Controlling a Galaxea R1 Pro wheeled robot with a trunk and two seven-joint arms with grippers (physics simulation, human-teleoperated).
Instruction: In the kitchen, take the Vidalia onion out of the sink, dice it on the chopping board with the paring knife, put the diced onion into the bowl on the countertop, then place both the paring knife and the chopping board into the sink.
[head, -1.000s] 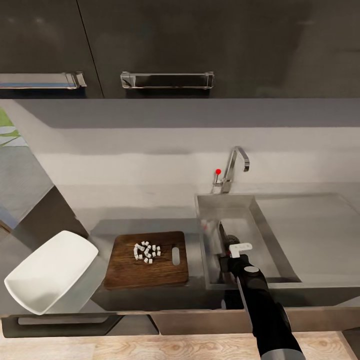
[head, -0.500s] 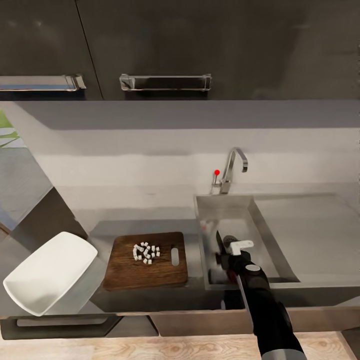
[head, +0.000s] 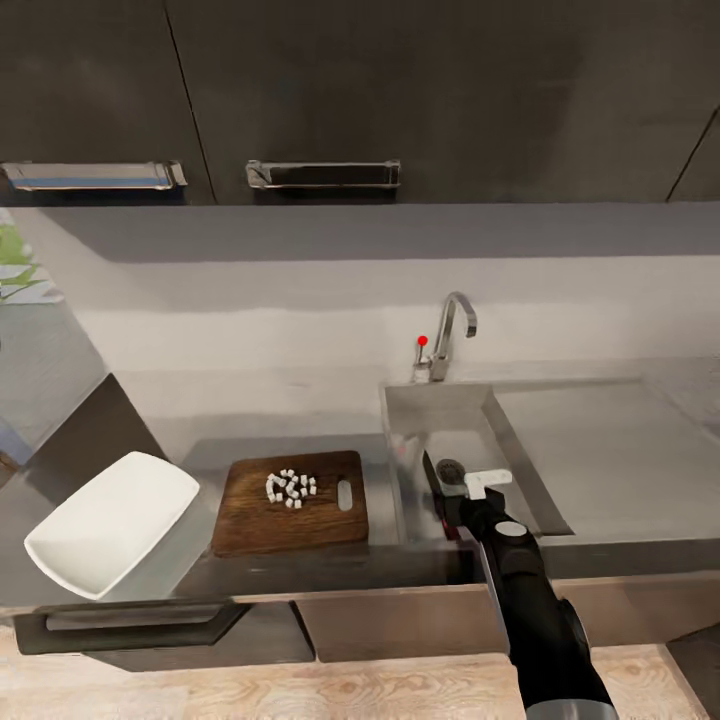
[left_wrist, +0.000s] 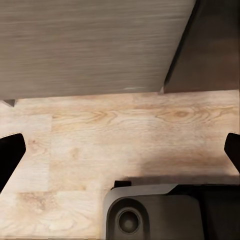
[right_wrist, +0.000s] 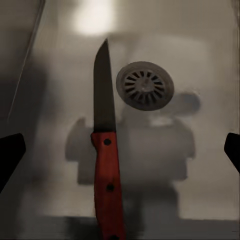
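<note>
Right claw (head: 452, 497) over sink (head: 440, 420) — onion dice (head: 291, 487) on chopping board (head: 290, 502).

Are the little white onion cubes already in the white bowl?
No: the diced onion lies in a small pile on the chopping board, and the bowl beside it is empty.

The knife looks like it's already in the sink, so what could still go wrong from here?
1. The diced onion sits on the chopping board while the bowl looks empty. If the board goes into the sink next, the dice would likely spill in too.
2. The paring knife lies by the drain under the open right gripper. A board lowered there could land on the blade.
</note>
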